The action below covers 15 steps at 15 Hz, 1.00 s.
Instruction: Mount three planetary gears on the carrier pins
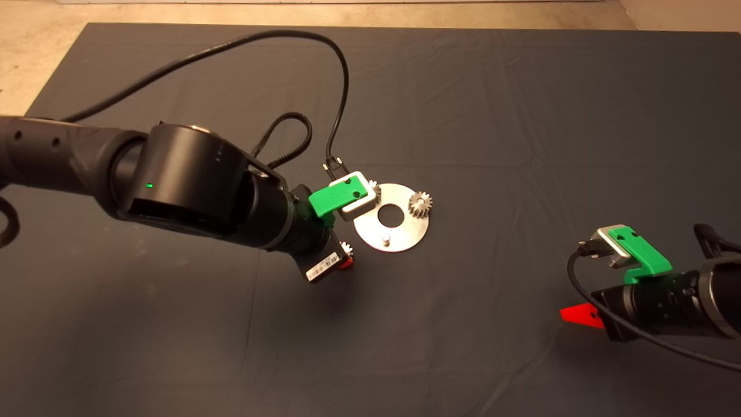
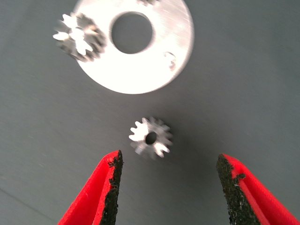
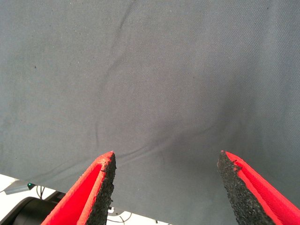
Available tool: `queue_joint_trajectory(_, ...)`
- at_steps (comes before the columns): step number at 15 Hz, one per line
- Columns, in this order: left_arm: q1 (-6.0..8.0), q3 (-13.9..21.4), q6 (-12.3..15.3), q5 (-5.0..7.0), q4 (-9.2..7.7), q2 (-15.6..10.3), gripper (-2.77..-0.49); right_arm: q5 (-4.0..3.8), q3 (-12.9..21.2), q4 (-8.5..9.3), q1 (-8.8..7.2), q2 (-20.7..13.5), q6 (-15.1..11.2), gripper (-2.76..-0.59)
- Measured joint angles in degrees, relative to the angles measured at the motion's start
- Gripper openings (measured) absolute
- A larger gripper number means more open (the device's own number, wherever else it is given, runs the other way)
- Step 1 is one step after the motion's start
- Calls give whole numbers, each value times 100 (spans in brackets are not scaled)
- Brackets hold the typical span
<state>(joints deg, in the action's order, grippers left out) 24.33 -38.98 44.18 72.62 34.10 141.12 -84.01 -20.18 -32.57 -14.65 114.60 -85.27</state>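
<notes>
The round silver disc [image 1: 406, 233] lies mid-mat. One planetary gear [image 1: 421, 204] sits on a carrier pin at its right rim. A second gear [image 1: 376, 186] peeks out at the rim behind the left wrist camera. One carrier pin [image 1: 385, 238] stands bare. A third gear [image 1: 346, 248] lies flat on the mat just left of the disc. In the left wrist view this loose gear [image 2: 151, 137] lies just beyond my left gripper [image 2: 168, 187], which is open and hovers over it, near the disc [image 2: 140, 70]. My right gripper [image 3: 166, 187] is open over bare mat at the lower right.
The left arm [image 1: 185, 179] and its black cables [image 1: 341, 87] reach over the mat's left half. The right arm [image 1: 666, 301] waits at the right edge. Pale floor [image 1: 35, 52] borders the mat at the back left.
</notes>
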Motion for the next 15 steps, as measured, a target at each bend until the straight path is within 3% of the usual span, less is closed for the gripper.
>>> queue_joint_trajectory(3, -82, -179, -6, 32, 258, 97, -193, 5, 0, 0, 0, -2, 0, -175)
queue_joint_trajectory(6, -449, -176, -9, 31, 433, 133, -193, 5, 0, 4, 0, -13, 0, -175)
queue_joint_trajectory(7, -512, -176, -9, 43, 473, 144, -193, 2, 0, 4, 0, -16, 0, -175)
queue_joint_trajectory(10, -536, -179, -34, 42, 692, 158, -193, 5, 0, 2, 0, -16, 0, -175)
queue_joint_trajectory(12, -668, -215, -189, 25, 746, 193, -193, 5, 0, 2, 0, -16, 0, -175)
queue_joint_trajectory(15, -978, -451, -418, 28, 780, 191, -193, 5, 0, 2, 0, -15, 0, -175)
